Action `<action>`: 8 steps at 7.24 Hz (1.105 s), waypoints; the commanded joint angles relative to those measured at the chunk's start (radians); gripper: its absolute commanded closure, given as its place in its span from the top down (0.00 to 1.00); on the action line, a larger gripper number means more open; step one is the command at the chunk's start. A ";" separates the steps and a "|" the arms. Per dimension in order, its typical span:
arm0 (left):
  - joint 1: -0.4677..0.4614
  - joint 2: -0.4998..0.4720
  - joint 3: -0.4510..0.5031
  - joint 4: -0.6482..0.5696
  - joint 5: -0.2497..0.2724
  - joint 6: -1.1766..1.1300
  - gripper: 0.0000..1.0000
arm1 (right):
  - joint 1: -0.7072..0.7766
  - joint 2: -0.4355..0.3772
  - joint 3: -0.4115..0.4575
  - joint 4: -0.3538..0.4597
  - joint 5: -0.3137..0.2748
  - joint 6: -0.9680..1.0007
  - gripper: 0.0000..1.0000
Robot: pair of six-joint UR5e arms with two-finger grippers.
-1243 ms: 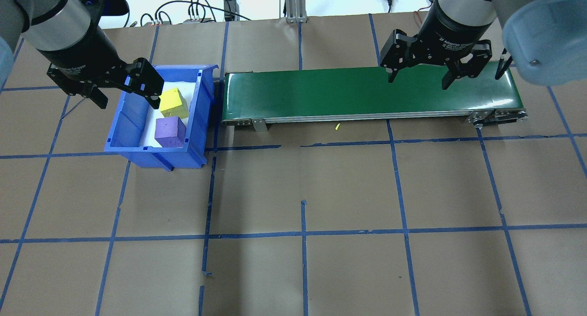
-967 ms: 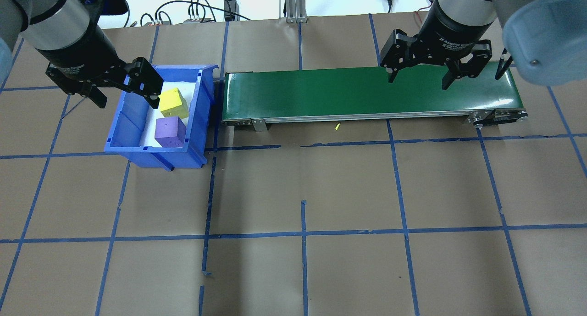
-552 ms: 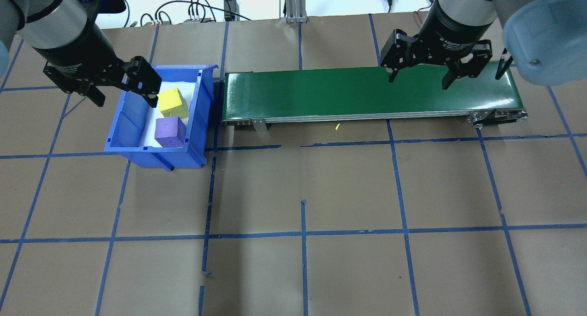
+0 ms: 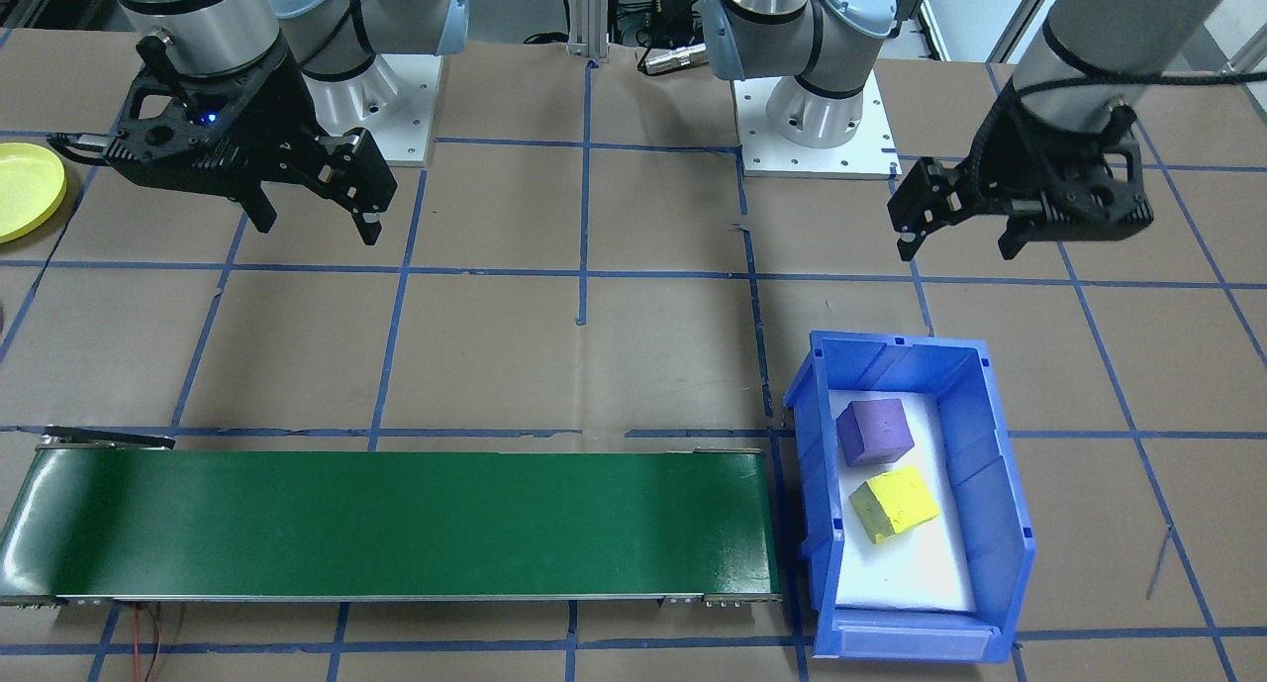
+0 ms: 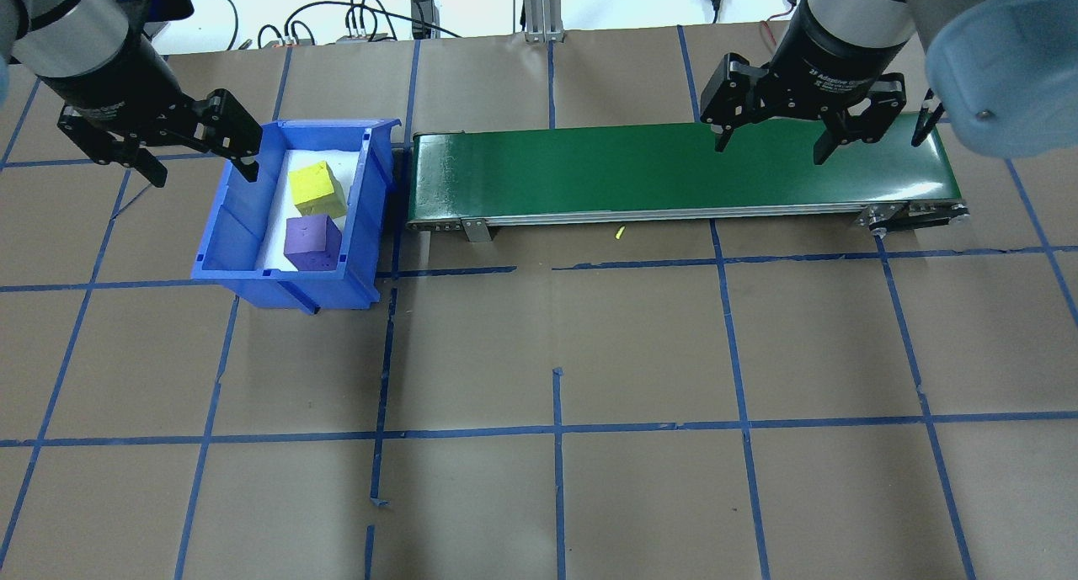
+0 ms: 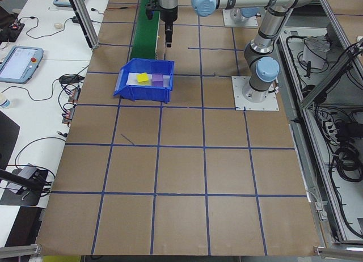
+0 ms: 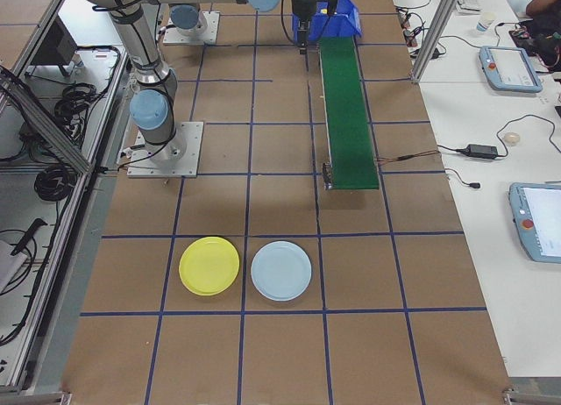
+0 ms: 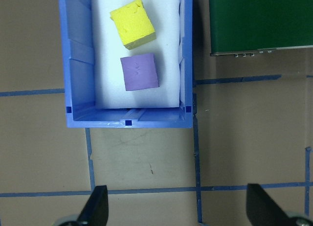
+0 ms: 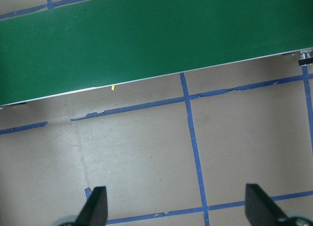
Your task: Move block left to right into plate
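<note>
yellow plate [image 7: 209,266] beyond overhead view

Yellow plate [image 4: 22,189] cut off (left edge, front view).

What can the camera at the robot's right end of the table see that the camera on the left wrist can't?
Only the exterior right view shows the yellow plate, a pale blue plate beside it, and the robot's bases. Only the left wrist view shows the yellow block and the purple block, apart, inside the bin. Both show the blue bin and the green conveyor belt.
</note>
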 commanded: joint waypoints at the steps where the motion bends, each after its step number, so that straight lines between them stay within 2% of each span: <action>1: 0.010 -0.137 -0.021 0.185 -0.023 0.026 1.00 | -0.001 0.000 0.000 0.000 -0.001 0.000 1.00; 3: 0.012 -0.217 -0.051 0.213 -0.017 0.066 1.00 | 0.002 0.000 0.000 0.000 0.000 0.000 1.00; 4: 0.012 -0.244 -0.065 0.274 -0.017 0.070 1.00 | -0.001 0.000 0.000 0.000 -0.001 0.000 1.00; 8: 0.019 -0.332 -0.119 0.367 -0.009 0.076 0.99 | -0.003 0.000 0.002 0.002 -0.001 0.000 1.00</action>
